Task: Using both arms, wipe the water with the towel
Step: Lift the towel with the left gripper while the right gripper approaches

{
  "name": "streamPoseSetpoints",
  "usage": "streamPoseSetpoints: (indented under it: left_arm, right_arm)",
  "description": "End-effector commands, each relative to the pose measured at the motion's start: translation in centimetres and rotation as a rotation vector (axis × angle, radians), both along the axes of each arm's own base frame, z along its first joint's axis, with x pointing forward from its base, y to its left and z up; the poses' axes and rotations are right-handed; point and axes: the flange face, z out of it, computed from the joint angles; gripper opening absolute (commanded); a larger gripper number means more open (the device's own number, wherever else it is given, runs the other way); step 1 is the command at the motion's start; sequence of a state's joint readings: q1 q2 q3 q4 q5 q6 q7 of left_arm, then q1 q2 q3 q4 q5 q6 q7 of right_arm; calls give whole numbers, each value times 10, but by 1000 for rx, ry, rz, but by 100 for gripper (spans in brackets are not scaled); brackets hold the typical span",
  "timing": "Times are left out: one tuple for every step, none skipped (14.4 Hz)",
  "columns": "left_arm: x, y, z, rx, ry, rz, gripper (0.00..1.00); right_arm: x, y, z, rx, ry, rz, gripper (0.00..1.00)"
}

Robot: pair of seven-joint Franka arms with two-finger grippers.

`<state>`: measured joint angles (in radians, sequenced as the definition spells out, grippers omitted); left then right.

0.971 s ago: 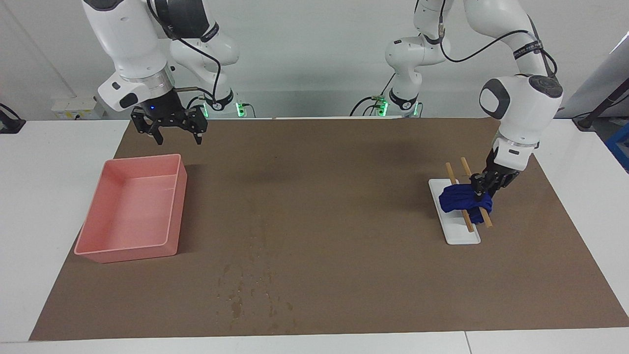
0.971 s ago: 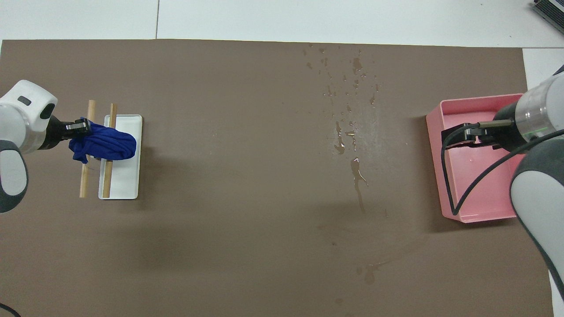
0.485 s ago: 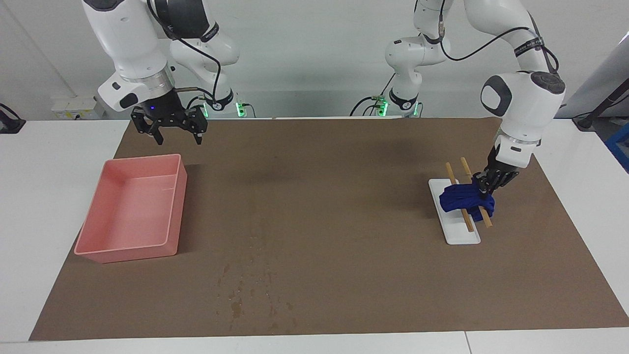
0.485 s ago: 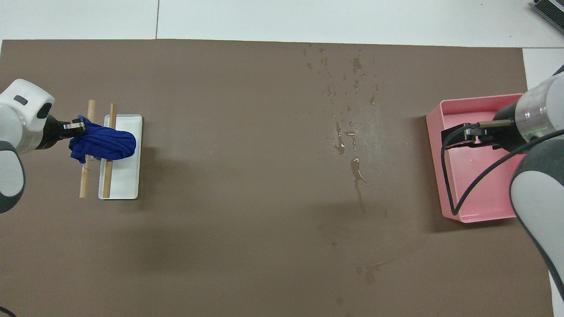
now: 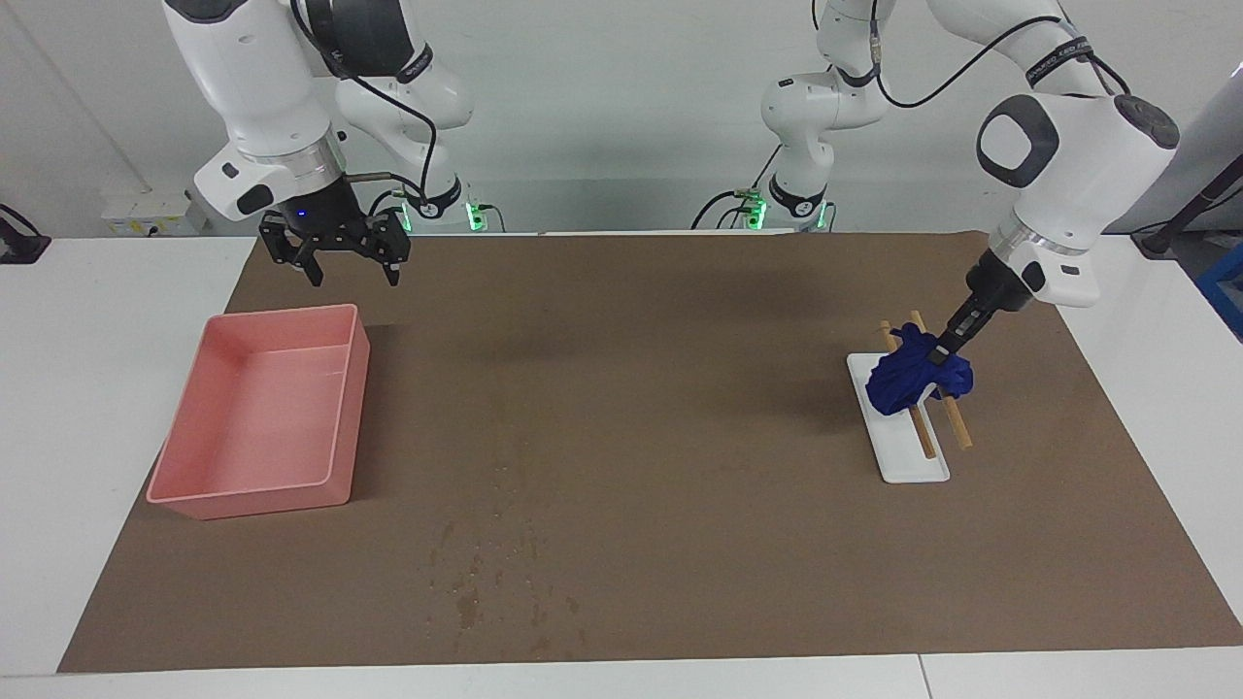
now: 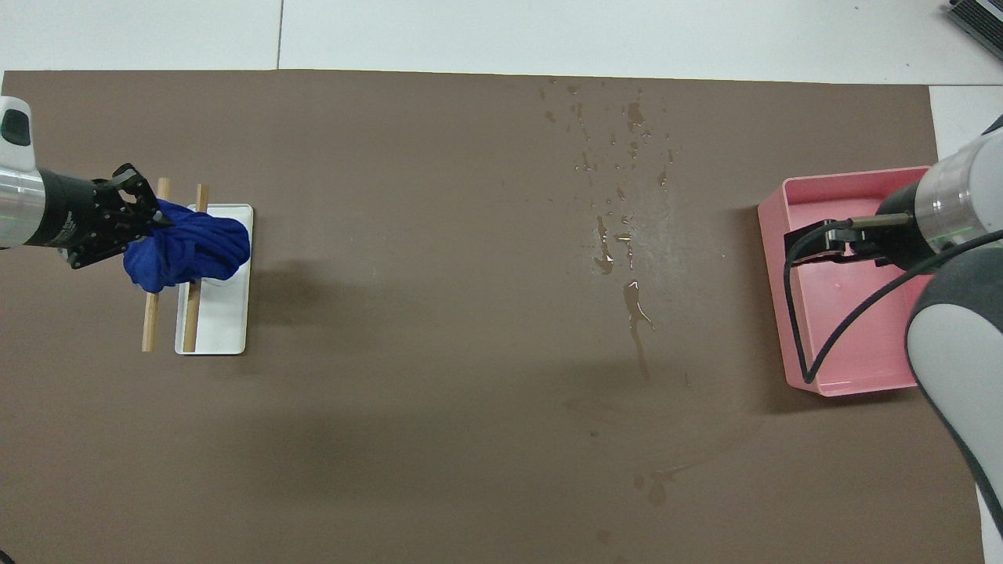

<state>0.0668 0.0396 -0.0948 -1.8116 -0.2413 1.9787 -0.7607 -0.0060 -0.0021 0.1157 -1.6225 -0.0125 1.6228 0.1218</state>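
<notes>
Left gripper point(image 5: 940, 351) — fingertips pinched together on a fold of the towel point(image 5: 911, 377), at the edge of the bundle toward the left arm's end of the table. Towel: deep blue soft cloth, bunched, draped over two wooden sticks point(image 5: 921, 433) that lie across a small white tray point(image 5: 913, 468); whether it hangs clear of the sticks or rests on them cannot be told. Handling, as a judgement: light and limp, no stiffness of its own, so it will sag and trail from whatever point is pinched; not fragile, not slippery when dry, heavier and clingier once wet. Best hold is a thick gathered fold near the top of the bundle rather than a single thin layer, which could slide out between the fingertips; a loose tail may catch on the sticks and drag them. Right gripper point(image 5: 344, 260) — fingers spread apart, empty, waiting above the pink tray point(image 5: 199, 427). Water point(image 6: 619, 180): dark specks and streaks on the brown paper sheet point(image 5: 660, 388), mid-table, well apart from the towel, running to the paper's edge farthest from the robots
</notes>
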Motion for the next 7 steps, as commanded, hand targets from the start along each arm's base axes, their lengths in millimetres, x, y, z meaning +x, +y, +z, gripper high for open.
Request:
streamPoseSetpoints:
  left_arm:
    - [-9,-73,40,-143,73,290,0]
    - [-11,-92,48,-215,121,427,0]
    - [-16,-115,53,-269,169,514,0]
    - [-23,-138,58,-318,215,578,0]
    - [-28,-156,62,-358,249,621,0]
    - [-35,-180,63,-389,274,649,0]
    - [-41,-201,66,-413,285,683,0]
  right_arm:
    - [-7,-1,0,3,6,26,100]
    - [-7,-1,1,3,5,26,100]
    - [-7,-1,0,3,6,24,100]
    - [-7,-1,0,5,6,19,100]
    - [-8,1,-1,18,9,14,100]
    - [-9,3,-1,46,14,9,100]
    - [-10,2,-3,62,20,1,100]
